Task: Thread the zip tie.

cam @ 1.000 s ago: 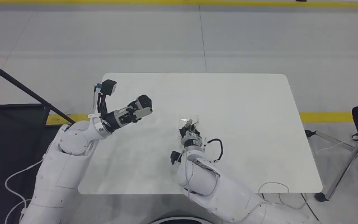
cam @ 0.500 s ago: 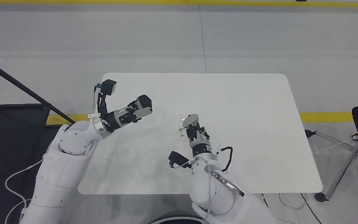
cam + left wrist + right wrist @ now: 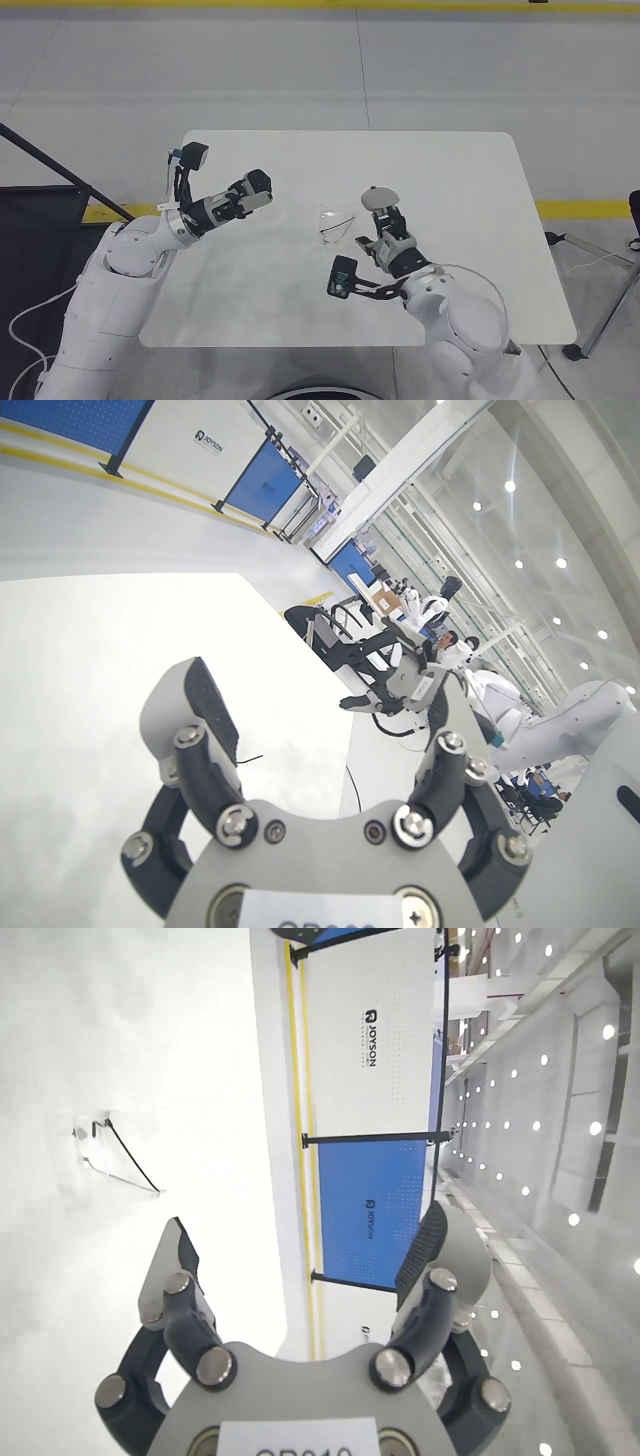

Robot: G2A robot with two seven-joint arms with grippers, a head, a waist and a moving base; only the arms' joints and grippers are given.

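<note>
The zip tie (image 3: 337,225) is seen lying loose near the middle of the white table (image 3: 450,170), gripped by nothing. The right gripper (image 3: 383,222) is held just beside it, jaws spread wide and empty, seemingly drawing back from it. The left gripper (image 3: 256,190) is held raised, well apart, also wide open and empty, probably in readiness to assist.

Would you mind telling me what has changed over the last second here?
The right gripper drew back from over the zip tie toward the right side of the table, and it now stands open and empty beside the tie. The zip tie lies in about the same spot. The left gripper has not moved.
</note>
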